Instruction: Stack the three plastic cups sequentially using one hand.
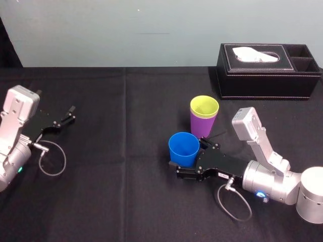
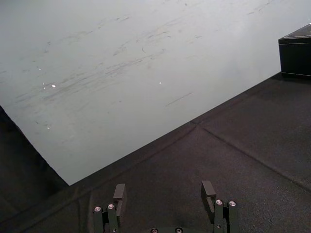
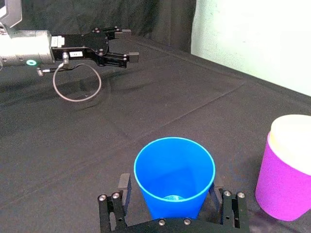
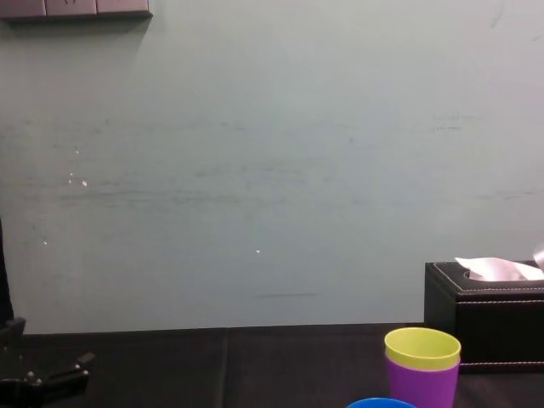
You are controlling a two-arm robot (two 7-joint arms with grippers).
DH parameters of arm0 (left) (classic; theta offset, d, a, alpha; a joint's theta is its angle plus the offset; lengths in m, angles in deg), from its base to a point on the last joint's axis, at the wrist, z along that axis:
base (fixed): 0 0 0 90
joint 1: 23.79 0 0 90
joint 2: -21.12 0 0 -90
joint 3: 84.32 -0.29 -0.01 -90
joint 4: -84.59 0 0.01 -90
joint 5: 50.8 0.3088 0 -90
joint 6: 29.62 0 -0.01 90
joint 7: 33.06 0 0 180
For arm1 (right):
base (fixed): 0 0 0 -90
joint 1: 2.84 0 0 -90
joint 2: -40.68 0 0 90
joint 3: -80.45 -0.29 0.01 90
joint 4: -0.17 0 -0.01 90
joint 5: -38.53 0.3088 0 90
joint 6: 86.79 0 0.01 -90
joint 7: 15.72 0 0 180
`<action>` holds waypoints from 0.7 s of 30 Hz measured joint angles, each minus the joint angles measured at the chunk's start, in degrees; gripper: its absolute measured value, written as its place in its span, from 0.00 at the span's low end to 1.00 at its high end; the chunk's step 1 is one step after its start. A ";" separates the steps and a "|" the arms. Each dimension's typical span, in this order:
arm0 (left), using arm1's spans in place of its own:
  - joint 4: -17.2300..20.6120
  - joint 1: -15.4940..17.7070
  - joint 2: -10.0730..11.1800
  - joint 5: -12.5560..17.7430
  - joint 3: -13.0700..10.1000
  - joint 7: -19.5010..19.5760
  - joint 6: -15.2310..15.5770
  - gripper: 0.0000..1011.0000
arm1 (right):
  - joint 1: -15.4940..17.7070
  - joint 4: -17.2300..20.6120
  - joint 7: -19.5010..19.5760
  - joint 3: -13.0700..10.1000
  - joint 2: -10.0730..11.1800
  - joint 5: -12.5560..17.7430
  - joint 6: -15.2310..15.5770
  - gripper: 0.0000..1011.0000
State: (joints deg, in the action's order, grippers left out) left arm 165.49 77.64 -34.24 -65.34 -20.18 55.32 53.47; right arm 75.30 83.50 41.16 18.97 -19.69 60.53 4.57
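The blue cup (image 1: 183,147) (image 3: 175,174) stands upright on the black cloth. My right gripper (image 1: 187,159) (image 3: 169,188) is open, one finger on each side of the cup's lower part, with small gaps to its wall. Just behind and to the right, the yellow-green cup (image 1: 204,107) (image 4: 422,347) sits nested inside the purple cup (image 1: 202,127) (image 3: 284,189). In the chest view the blue cup's rim (image 4: 380,402) peeks in at the bottom edge. My left gripper (image 1: 69,114) (image 2: 164,190) rests open and empty at the far left.
A black stitched tissue box (image 1: 267,70) (image 4: 489,323) stands at the back right, behind the cups. A loose cable loop (image 1: 53,161) hangs by the left arm. The cloth-covered table (image 1: 126,101) ends at a pale wall.
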 joint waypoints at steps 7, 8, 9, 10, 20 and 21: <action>0.00 0.00 0.00 0.00 0.00 0.00 0.00 1.00 | -0.13 -0.52 0.13 0.04 -0.73 -0.19 -0.97 0.99; 0.00 0.00 0.00 0.00 0.00 0.00 0.00 1.00 | -0.14 -0.57 0.17 0.07 -0.79 -0.28 -1.02 0.99; 0.00 0.00 0.00 0.00 0.00 0.00 0.00 1.00 | -0.15 -0.62 0.22 0.08 -0.84 -0.34 -1.08 0.99; 0.00 0.00 0.00 0.00 0.00 0.00 0.00 1.00 | -0.17 -0.70 0.38 0.11 -0.96 -0.46 -1.19 0.99; 0.00 0.00 0.00 0.00 0.00 0.00 0.00 1.00 | -0.17 -0.65 0.37 0.10 -0.89 -0.41 -1.19 0.96; 0.00 0.00 0.00 0.00 0.00 0.00 0.00 1.00 | -0.17 -0.64 0.36 0.10 -0.89 -0.41 -1.19 0.95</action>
State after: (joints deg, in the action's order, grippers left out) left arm 165.49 77.64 -34.24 -65.34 -20.18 55.32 53.47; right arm 75.14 82.86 41.52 19.07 -20.58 60.13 3.37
